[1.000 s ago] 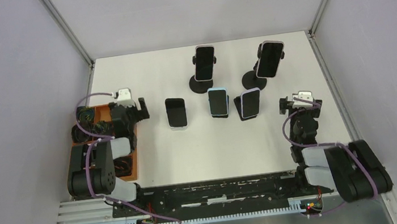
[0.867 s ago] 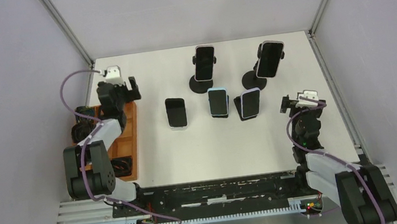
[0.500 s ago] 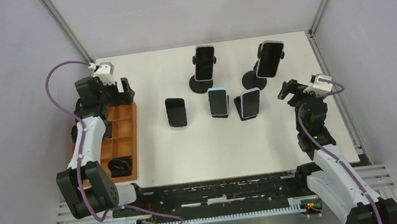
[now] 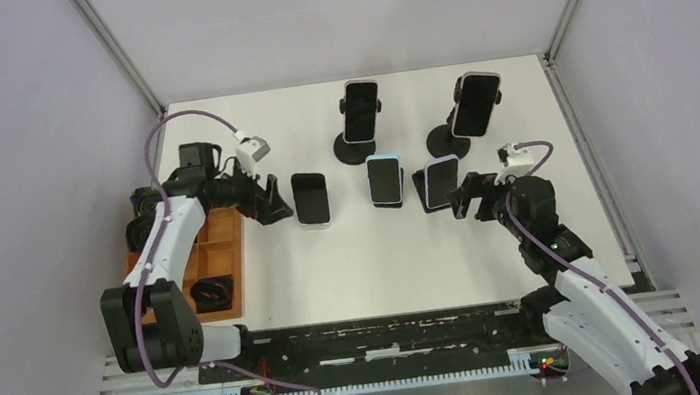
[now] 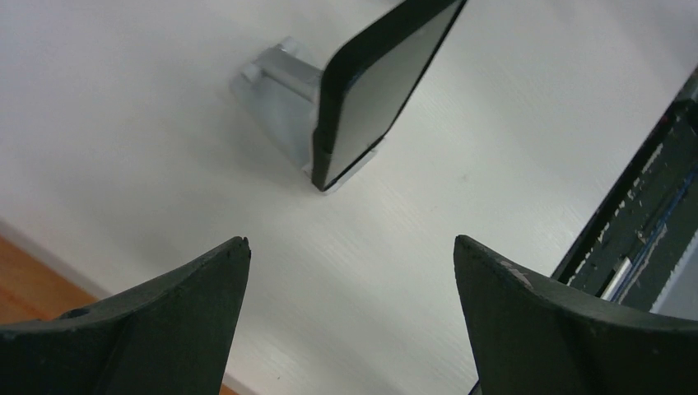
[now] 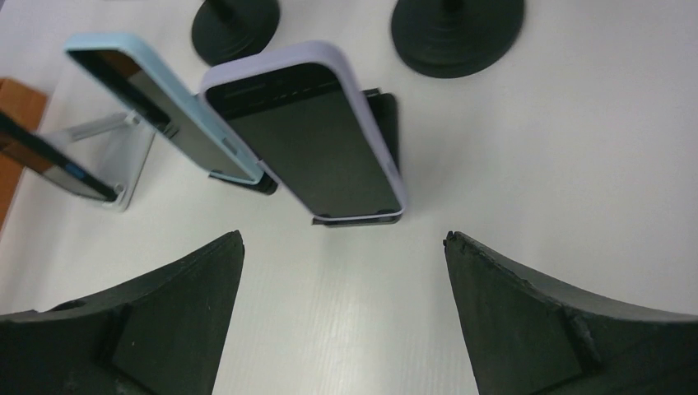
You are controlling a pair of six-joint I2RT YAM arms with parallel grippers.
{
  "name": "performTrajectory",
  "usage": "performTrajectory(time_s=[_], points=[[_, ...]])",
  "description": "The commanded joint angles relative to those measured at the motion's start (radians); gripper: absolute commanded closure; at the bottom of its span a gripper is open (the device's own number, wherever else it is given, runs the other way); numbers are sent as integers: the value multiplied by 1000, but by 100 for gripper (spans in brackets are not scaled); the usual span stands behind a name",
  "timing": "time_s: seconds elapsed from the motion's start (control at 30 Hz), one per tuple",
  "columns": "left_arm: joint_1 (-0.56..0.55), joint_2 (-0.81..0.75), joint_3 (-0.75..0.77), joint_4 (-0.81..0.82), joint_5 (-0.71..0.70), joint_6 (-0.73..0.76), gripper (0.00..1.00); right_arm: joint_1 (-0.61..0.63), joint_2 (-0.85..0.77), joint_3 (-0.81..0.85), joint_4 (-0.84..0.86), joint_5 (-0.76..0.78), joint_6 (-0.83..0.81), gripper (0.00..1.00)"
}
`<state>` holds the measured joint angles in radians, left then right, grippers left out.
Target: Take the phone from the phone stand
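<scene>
Left claw (image 4: 273, 200) wide beside black phone (image 4: 310, 199); right claw (image 4: 464, 197) wide; orange tray (image 4: 222, 238) holds black item (image 4: 211, 293).

table (image 4: 374, 260): matt white, faint grain | black phone (image 5: 377, 89): glossy glass front, kinda mirror-y | silver stand (image 5: 278, 86): smooth metal look | lavender case (image 6: 288, 56): matt plastic | tray (image 4: 228, 222): orange-brown wood

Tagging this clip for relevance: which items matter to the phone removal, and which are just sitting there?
In play: left gripper, open, facing the black phone on its pale stand; right gripper, open, facing the lilac-cased phone.
Lying about: blue-cased phone, rear left phone, rear right phone, orange tray.
</scene>
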<state>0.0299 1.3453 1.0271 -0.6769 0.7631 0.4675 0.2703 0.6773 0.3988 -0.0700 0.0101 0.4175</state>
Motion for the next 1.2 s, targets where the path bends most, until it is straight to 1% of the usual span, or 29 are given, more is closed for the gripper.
performTrajectory(time_s=[0.0,0.2,0.37,0.53,0.7,0.93,1.17], points=[[-83,88,18,-34,91,114,4,88,4,77,-35,-71,-9,2],[-91,254,66,-33,140,158,5,192,86,175,-66,-133,-33,2],[-91,323,88,-36,194,197,6,242,132,215,-31,-163,-41,2],[-86,379,95,-26,279,231,6,262,175,220,30,-250,-48,2],[-52,421,97,-34,368,298,11,270,200,205,108,-323,-28,2],[-31,484,134,-102,407,400,13,273,228,204,163,-376,-16,2],[-31,540,159,-108,421,436,18,292,271,186,217,-411,-4,3]])
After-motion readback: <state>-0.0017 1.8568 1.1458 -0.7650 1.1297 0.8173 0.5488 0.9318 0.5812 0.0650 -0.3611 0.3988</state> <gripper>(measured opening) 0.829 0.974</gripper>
